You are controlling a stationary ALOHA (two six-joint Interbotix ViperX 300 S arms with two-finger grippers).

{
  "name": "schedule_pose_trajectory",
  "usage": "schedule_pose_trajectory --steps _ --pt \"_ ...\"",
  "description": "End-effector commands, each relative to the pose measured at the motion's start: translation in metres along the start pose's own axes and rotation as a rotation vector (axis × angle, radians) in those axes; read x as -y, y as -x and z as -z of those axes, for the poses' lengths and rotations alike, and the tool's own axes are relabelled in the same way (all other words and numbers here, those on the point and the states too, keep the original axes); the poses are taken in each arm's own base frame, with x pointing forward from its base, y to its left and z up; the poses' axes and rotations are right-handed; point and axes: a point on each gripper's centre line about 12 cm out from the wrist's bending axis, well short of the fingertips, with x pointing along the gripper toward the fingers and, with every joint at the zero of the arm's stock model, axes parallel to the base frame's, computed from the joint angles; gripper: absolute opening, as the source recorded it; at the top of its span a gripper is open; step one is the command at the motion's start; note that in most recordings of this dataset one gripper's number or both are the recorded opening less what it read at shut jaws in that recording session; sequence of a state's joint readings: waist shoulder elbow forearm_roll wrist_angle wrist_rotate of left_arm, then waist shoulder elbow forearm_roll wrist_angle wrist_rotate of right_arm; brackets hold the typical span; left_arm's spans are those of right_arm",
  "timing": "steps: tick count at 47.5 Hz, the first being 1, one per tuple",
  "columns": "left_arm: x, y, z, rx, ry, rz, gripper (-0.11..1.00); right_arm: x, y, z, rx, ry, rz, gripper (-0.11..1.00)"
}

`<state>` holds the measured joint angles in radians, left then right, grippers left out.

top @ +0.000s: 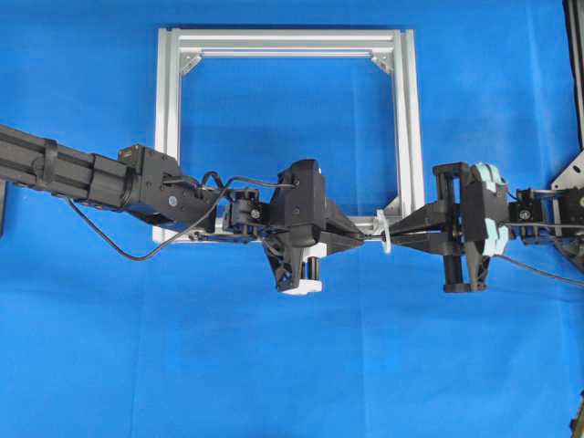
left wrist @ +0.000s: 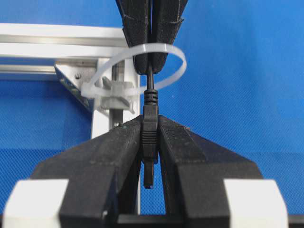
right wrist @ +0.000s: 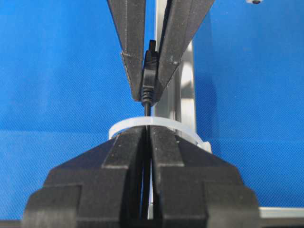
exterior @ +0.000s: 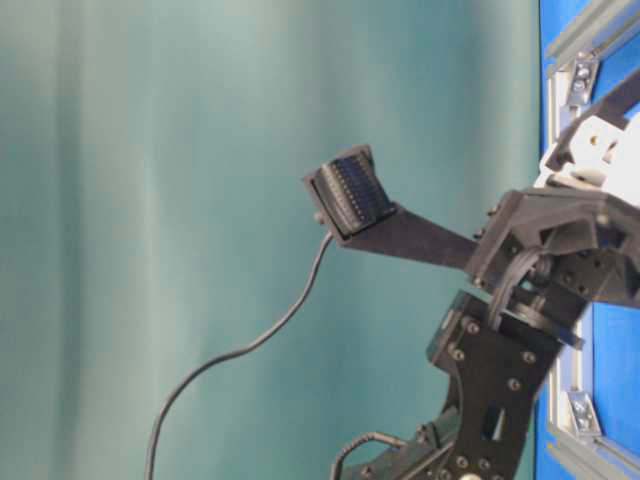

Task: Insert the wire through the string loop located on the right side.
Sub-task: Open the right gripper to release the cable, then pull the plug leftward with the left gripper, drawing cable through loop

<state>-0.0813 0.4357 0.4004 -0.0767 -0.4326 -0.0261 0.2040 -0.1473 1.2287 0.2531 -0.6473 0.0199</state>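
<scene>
- Tabletop (top: 91, 347): blue cloth surface carrying all items.
- Aluminium frame (top: 408, 119): square, silver, lying flat on the tabletop; corner brackets inside its corners.
- Left gripper (left wrist: 151, 142): reaches in from the left of the overhead view; fingers (left wrist: 109, 147) clamped on the plug of the wire.
- Right gripper (right wrist: 147, 142): reaches in from the right, facing the left one at the frame's lower right corner; fingers (right wrist: 171, 147) pressed together on the thin cable.
- Wire (left wrist: 150, 124): black, running through the string loop, plug on the left gripper's side.
- String loop (left wrist: 168, 59): white, translucent, upright at the frame's lower right corner, encircling the right fingers' tips.
</scene>
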Motion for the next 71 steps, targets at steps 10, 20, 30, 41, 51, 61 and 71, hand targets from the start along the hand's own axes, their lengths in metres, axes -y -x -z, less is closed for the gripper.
schedule_pose_trajectory --steps 10,20,30,41,51,61,71 --pt "0.002 0.001 -0.015 0.037 -0.002 0.005 0.07 0.003 0.002 -0.001 -0.018 -0.017 0.009 0.22" --pt "0.002 0.001 -0.016 0.038 -0.002 0.005 0.07 0.004 0.002 0.002 -0.042 -0.020 0.013 0.85" --pt "0.002 0.001 -0.016 0.040 -0.002 0.005 0.07 0.003 0.002 0.001 -0.039 -0.020 0.013 0.94" --pt "0.000 0.018 -0.015 0.032 -0.006 0.002 0.07 0.003 0.002 0.001 -0.040 -0.017 0.013 0.94" --pt "-0.001 0.052 -0.002 0.005 -0.007 0.001 0.07 0.003 0.001 0.000 -0.039 -0.017 0.012 0.94" --pt "-0.003 0.100 0.014 -0.008 -0.010 0.000 0.07 0.003 0.001 -0.001 -0.036 -0.016 0.011 0.94" --pt "-0.008 0.150 0.045 -0.050 -0.010 -0.006 0.07 0.003 0.001 0.000 -0.037 -0.012 0.009 0.94"
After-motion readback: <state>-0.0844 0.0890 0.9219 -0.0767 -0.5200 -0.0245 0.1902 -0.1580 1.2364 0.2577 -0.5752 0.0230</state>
